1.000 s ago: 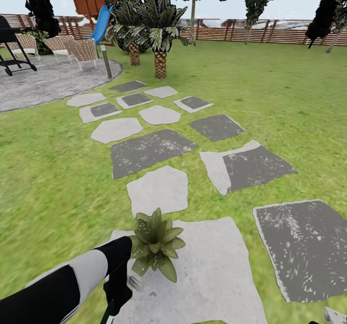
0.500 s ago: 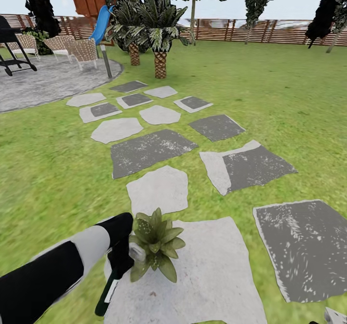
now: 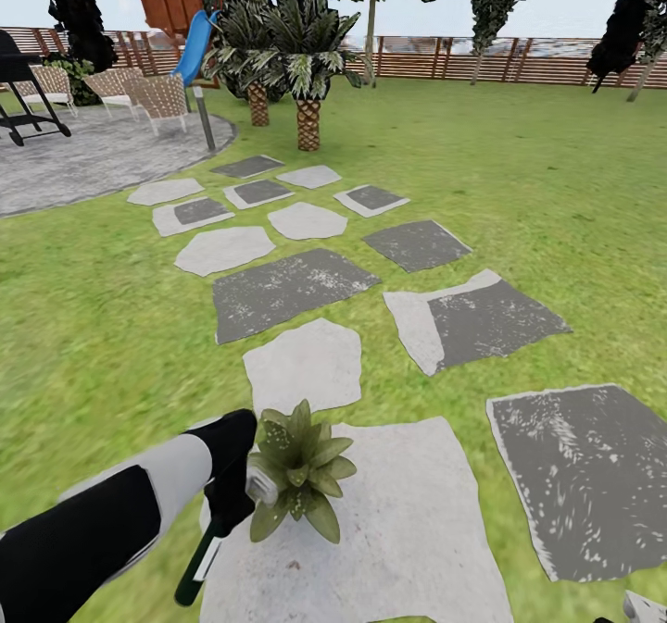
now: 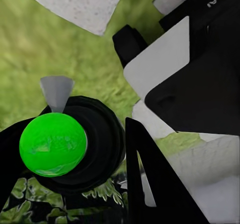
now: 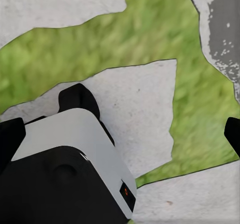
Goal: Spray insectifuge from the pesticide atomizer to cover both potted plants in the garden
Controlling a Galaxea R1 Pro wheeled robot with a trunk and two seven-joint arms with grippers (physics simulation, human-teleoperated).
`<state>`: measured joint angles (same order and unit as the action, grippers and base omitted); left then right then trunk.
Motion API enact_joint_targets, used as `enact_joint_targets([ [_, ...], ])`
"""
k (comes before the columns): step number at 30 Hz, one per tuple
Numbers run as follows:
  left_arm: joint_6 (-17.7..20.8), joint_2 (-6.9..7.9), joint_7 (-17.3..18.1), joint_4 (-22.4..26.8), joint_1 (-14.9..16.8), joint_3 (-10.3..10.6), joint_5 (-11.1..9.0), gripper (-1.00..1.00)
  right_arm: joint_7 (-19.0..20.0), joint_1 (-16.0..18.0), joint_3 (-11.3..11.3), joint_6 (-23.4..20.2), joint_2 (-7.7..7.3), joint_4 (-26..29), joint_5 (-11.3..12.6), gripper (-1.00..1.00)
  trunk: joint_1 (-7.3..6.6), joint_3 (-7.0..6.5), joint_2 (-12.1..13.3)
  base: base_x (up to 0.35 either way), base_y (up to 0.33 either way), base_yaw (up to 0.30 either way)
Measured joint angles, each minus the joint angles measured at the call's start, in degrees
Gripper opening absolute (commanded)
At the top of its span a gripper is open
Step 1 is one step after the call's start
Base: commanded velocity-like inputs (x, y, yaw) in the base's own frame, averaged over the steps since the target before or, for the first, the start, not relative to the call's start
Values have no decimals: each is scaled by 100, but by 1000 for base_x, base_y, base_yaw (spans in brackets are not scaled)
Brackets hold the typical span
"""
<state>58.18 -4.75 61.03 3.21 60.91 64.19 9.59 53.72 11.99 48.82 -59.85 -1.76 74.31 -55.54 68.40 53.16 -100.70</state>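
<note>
Just beside the left pincer (image 3: pixel 232 498) stands one potted plant (image 3: pixel 298 480) on a pale stepping stone (image 3: pixel 408 530) — its leaves touch the pale trigger head of the pesticide atomizer (image 3: pixel 206 549), which the pincer grips closed, bottle hanging down and tilted. Beyond the pincer, grey stepping stones run across the lawn (image 3: pixel 519 197) toward two palm plants (image 3: pixel 292 58), a paved patio (image 3: pixel 83 155) and a wooden fence (image 3: pixel 519 60). The right pincer is wide open — its two dark fingertips show far apart above the stones.
</note>
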Motion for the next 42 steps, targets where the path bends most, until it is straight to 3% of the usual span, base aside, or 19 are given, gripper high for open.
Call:
enact_joint_targets([
  [5,-3,0,0,6,-36,15,-5,-100,0,0,1,0,0,0,0,100,0,0,0,0,0,0],
  [17,-5,0,0,12,-38,18,-6,-100,0,-1,7,0,0,0,0,100,197,161,-360,0,0,0],
  [38,-8,46,-7,15,-203,25,14,-100,0,0,1,0,0,0,0,100,198,161,-361,0,0,0],
  [42,-9,16,-1,15,-203,27,0,-100,0,0,6,0,0,0,0,100,285,233,-520,0,0,0],
])
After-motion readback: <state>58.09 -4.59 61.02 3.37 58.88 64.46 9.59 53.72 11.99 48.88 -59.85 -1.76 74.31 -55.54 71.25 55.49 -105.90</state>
